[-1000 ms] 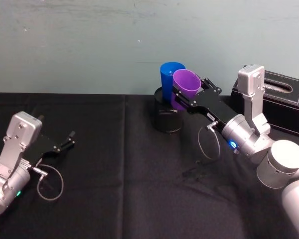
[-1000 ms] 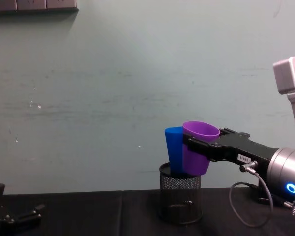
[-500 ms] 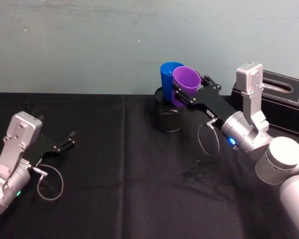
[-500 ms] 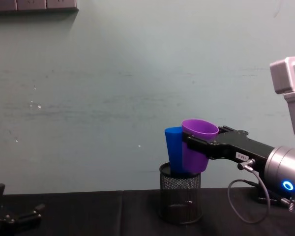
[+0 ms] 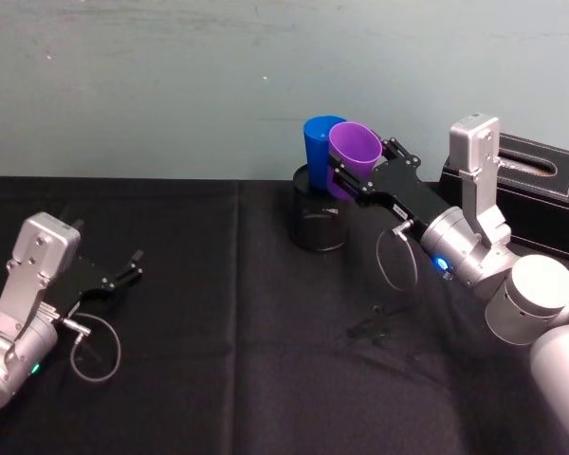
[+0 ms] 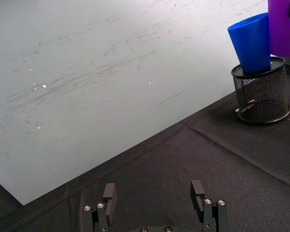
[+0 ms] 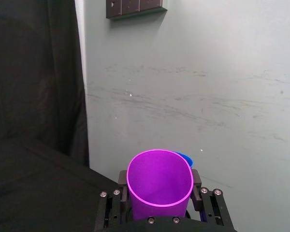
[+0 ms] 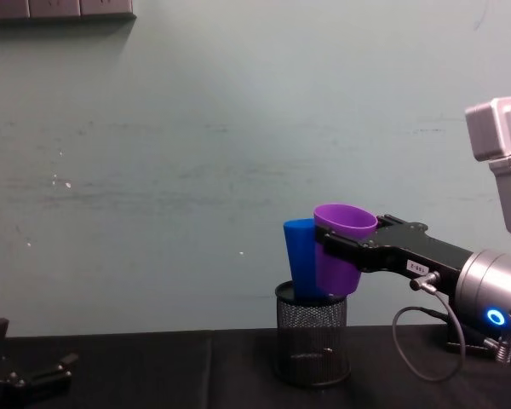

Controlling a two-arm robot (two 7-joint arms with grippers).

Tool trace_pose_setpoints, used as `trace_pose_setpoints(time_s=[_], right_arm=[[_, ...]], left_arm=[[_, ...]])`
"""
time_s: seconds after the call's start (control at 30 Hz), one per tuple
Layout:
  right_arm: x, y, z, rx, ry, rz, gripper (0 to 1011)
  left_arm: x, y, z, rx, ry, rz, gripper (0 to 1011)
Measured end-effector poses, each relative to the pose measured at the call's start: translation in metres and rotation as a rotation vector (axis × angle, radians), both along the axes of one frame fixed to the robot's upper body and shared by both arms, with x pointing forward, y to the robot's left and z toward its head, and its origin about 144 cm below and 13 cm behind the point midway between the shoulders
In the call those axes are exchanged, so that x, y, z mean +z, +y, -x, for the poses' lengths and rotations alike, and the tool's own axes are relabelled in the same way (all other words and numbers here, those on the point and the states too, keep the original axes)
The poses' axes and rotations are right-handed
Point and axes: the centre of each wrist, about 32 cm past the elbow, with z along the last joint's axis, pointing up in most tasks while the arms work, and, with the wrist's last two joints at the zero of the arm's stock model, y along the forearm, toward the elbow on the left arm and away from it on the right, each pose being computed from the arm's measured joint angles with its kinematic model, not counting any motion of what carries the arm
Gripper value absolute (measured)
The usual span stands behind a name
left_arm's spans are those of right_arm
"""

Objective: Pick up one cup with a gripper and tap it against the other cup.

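**Right gripper** (image 5: 362, 172): it is reaching in from the robot's right with its long flat jaws pinching the purple cup (image 5: 354, 152) on both sides of the wall, just under the rim. It is holding the cup in the air, mouth up and leaning a little.

**Purple cup, position**: it is hanging above the rim of the black mesh pen holder (image 5: 318, 223), hard against the side of the blue cup (image 5: 318, 142). From the chest view the two walls are overlapping. They appear to be touching, though actual contact cannot be confirmed.

**Blue cup**: it is standing on top of the upturned mesh pen holder, slightly tilted, with its whole height showing clear of the mesh.

**Step in hand (judgement)**: the tap itself. The job calls for a short, light sideways nudge, wall to wall. The blue cup is only sitting loose on top of the holder, so a hard push risks tipping it or shifting the holder. The grip should stay firm enough that the smooth plastic is not slipping.

**Left gripper** (image 5: 123, 270): it is lying idle low over the counter at the robot's left, fingers spread, well apart from the cups.

**Surface and room**: a black cloth is covering the counter (image 5: 218, 332), creased in places. A pale green scuffed wall (image 5: 171, 76) is standing close behind, and a black box (image 5: 541, 180) is sitting at the far right.
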Motion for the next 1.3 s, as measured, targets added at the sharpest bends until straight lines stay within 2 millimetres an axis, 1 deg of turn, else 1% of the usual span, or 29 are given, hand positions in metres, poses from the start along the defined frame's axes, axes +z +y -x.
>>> trace_pose_setpoints(time_s=[0.4, 0.63, 0.97, 1.2, 1.3], right_arm=[[0.001, -0.001, -0.001, 0.002, 0.002, -0.003, 736], [0.002, -0.002, 0.005, 0.004, 0.008, 0.004, 736], [0.01, -0.011, 0.023, 0.004, 0.021, 0.008, 736], [0.012, -0.016, 0.041, 0.011, 0.035, 0.006, 736], [0.013, -0.018, 0.046, 0.01, 0.038, 0.007, 736]], left_arm=[[0.0, 0.0, 0.0, 0.0, 0.0, 0.0, 1011], [0.0, 0.0, 0.0, 0.0, 0.0, 0.0, 1011], [0.0, 0.0, 0.0, 0.0, 0.0, 0.0, 1011], [0.0, 0.0, 0.0, 0.0, 0.0, 0.0, 1011], [0.0, 0.0, 0.0, 0.0, 0.0, 0.0, 1012]])
